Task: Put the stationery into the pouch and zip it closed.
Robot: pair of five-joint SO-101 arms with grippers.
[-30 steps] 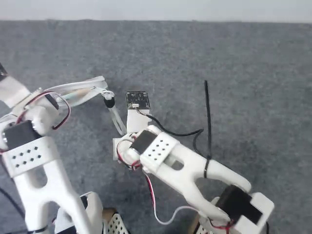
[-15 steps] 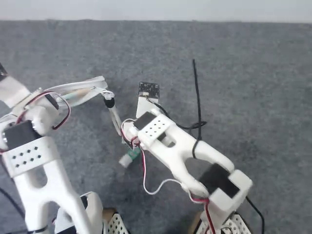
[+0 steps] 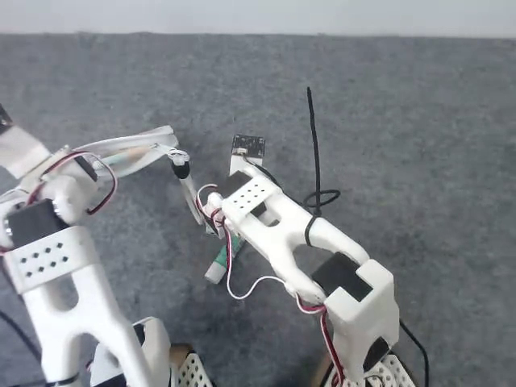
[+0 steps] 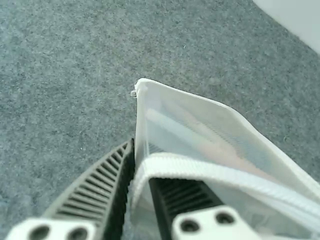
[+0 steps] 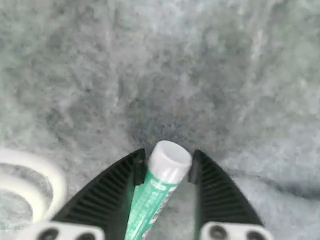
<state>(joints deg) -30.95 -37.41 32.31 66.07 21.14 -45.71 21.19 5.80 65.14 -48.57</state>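
A translucent white mesh pouch (image 4: 200, 135) with a zip along its edge has a pale stick-shaped item inside. My left gripper (image 4: 137, 146) is shut on the pouch's corner. In the high view the pouch (image 3: 121, 153) hangs at the left, above the grey mat. A green tube with a white cap (image 5: 165, 172) sits between the black ribbed fingers of my right gripper (image 5: 169, 156), which is closing on it, close over the mat. From above, the tube (image 3: 217, 263) pokes out from under the right arm, just right of the pouch.
A grey carpet-like mat (image 3: 403, 121) covers the table. A thin black cable (image 3: 313, 145) rises from the right arm and loops near its middle. Both arm bases stand along the near edge. The far and right parts of the mat are open.
The right arm has swung left and its base link turned. The green tube, hidden under the arm a second ago, now pokes out below it. The left arm and pouch stayed still.
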